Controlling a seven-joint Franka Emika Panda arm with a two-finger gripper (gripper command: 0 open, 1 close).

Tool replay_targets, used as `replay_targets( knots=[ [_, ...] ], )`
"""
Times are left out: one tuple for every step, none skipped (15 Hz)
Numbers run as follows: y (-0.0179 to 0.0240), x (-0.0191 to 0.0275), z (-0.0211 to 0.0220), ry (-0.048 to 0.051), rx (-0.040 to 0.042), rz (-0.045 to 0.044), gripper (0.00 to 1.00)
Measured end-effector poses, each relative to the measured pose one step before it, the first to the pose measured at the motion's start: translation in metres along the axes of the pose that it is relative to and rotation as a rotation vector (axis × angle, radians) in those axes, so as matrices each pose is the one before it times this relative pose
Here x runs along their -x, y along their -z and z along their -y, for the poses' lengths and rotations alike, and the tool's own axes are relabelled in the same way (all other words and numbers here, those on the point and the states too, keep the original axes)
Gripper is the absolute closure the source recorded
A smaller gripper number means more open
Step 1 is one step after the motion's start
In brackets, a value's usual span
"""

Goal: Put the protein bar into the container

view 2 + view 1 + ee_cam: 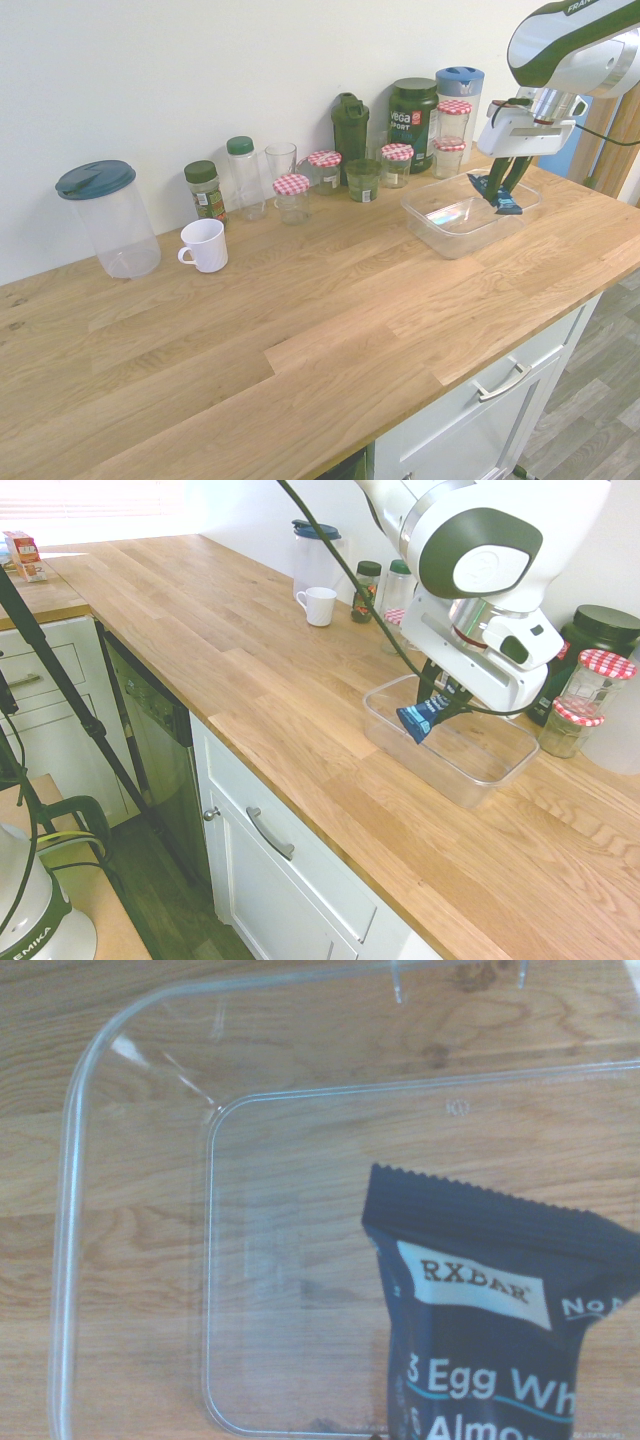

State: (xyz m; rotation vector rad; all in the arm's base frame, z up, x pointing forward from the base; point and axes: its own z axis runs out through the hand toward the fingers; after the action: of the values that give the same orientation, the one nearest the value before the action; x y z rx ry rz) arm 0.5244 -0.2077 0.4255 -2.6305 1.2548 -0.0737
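My hand (437,702) is clamped narrow on the protein bar (422,718), though the bar hides the tips of the fingers in the first exterior view. The bar hangs end down over the container (500,765), its lower tip inside the rim line; whether it touches the floor of the tub I cannot tell. In the wrist view the wrapper is cut off at the lower right edge, only part of its print legible.

Along the wall, in the upper half of the second exterior view, stand five jars with red-checked lids (292,197), one white mug (205,245), one clear lidded pitcher (108,219), a dark tub (413,124) and a dark green shaker (350,128), all on the bench (300,330). The far jars sit partly behind one another.
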Motion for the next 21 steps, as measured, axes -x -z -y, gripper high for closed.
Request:
replay_targets(
  knots=[
    [-0.00293,-0.0011,-0.00212,0.00147,-0.00061,0.00306,1.0],
    [-0.00255,-0.00128,-0.0011,0.00059,-0.00097,0.00151,1.0],
    [-0.00223,-0.00158,-0.00129,0.00058,-0.00106,0.00007,1.0],
    [-0.00205,-0.0013,-0.00049,0.00225,-0.00135,-0.00176,1.0],
    [-0.00158,-0.00093,-0.00003,0.00288,-0.00183,-0.00185,1.0],
    [-0.00086,-0.00028,0.00006,0.00147,-0.00113,0.00037,1.0],
    [0.00012,0.0001,0.00063,0.00122,-0.00066,-0.00019,1.0],
    [0.00053,0.00018,0.00128,0.0023,-0.00088,-0.00106,1.0],
    [0.00023,0.00012,0.00116,0.00154,-0.00091,-0.00041,1.0],
    [-0.00046,0.00001,0.00146,0.00092,-0.00171,0.00088,1.0],
    [-0.00006,-0.00075,0.00243,0.00046,-0.00375,-0.00007,1.0],
    [0.0013,-0.00212,0.00249,-0.00043,-0.00562,-0.00132,1.0],
    [0.00174,-0.00268,0.00252,0.00068,-0.00439,-0.00274,1.0],
    [0.00158,-0.00337,0.00301,0.00104,-0.00343,-0.0012,1.0],
    [0.00194,-0.00381,0.00361,0.00213,-0.00367,-0.00032,1.0],
    [0.00088,-0.0043,0.00364,0.00222,-0.00207,-0.00054,1.0],
    [0.00017,-0.00463,0.00352,0.00244,0.00115,-0.00125,1.0],
    [-0.00014,-0.00411,0.00307,0.00242,0.00202,0.00028,1.0],
    [-0.0001,-0.00464,0.00326,0.00247,0.00181,-0.00117,1.0],
    [-0.00016,-0.00453,0.00337,0.0027,0.00178,-0.00101,1.0],
    [-0.00068,-0.00413,0.00312,0.00271,0.0026,0.00092,1.0]
  ],
)
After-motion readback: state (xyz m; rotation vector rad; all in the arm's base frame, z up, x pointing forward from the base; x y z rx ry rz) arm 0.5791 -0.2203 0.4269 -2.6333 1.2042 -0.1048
